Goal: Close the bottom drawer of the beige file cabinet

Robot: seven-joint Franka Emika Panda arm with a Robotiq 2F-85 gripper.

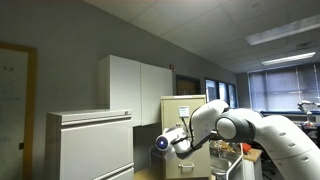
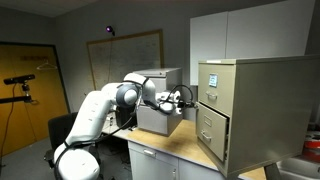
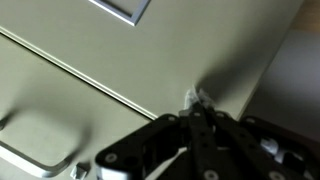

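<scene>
Cabinet [image 2: 255,100]: beige, upright at the counter's [image 2: 185,150] right edge, drawer fronts facing the arm.
Arm [image 2: 100,108]: white, stretched across toward the cabinet's front.
Pincer [image 3: 195,97]: fingers together, tips against a drawer front.
Handle [image 3: 35,140]: on the next drawer front, toward the wrist view's lower left corner.

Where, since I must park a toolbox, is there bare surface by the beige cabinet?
The countertop strip in front of the beige file cabinet, below the gripper, looks bare. Crowded: the gap between the cabinet's front and the grey box, filled by the arm.
</scene>
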